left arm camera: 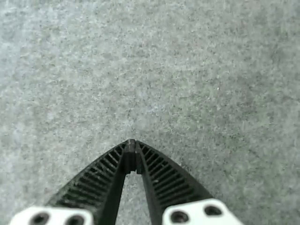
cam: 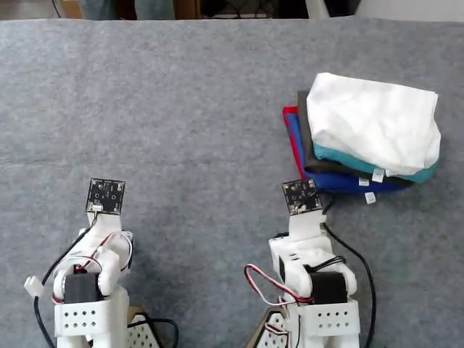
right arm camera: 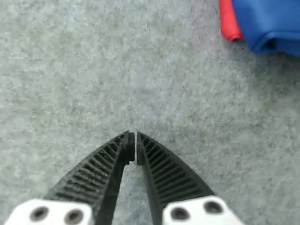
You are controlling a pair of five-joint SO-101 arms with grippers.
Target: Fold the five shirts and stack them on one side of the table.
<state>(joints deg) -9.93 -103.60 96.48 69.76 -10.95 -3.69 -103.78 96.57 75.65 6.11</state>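
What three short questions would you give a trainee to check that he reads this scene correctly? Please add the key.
1. True or false: the white shirt is the topmost of the folded shirts.
2. Which shirt lies directly under the white one?
A. the teal shirt
B. the red shirt
C. the blue shirt
3. Fill in the missing word: the left gripper and the right gripper hold nothing, and both are ____ (open or shut).

Key: 1 true; 2 A; 3 shut.
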